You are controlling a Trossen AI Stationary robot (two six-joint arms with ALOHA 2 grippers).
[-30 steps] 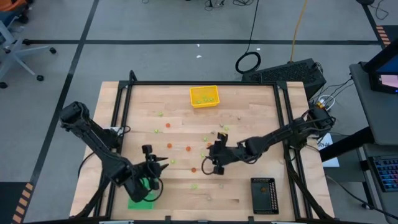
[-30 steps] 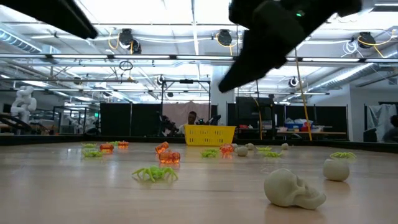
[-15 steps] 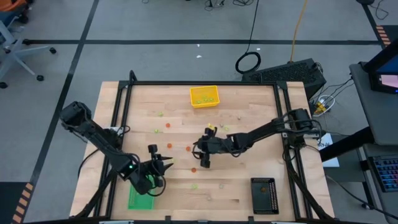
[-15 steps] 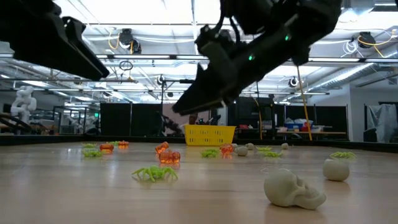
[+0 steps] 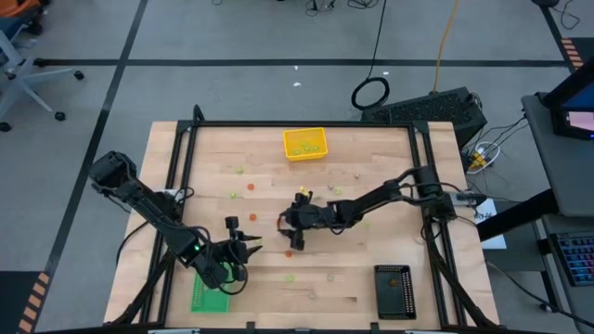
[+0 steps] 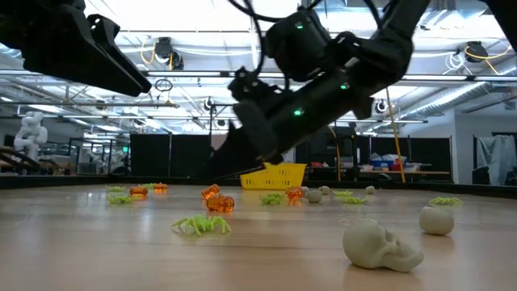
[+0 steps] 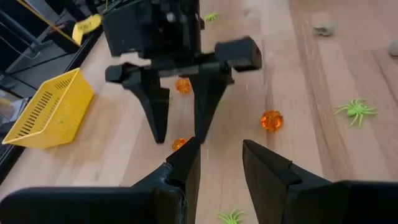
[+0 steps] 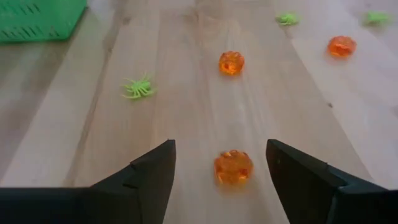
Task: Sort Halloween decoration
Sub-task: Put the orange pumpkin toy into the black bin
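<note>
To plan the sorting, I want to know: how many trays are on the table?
3: a yellow tray at the far edge, a green tray at the near left corner, partly under the left arm, and a black tray near the right corner.

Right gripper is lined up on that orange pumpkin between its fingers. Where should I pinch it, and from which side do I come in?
Judging by the right wrist view, take the orange pumpkin across its rounded sides, coming in at a low slant from the right side of the table. It is a small round bead sitting free on the table, with bare wood on both flanks, and the open right gripper already straddles it. Its nearest neighbours, another pumpkin and a green spider, lie well clear.
</note>
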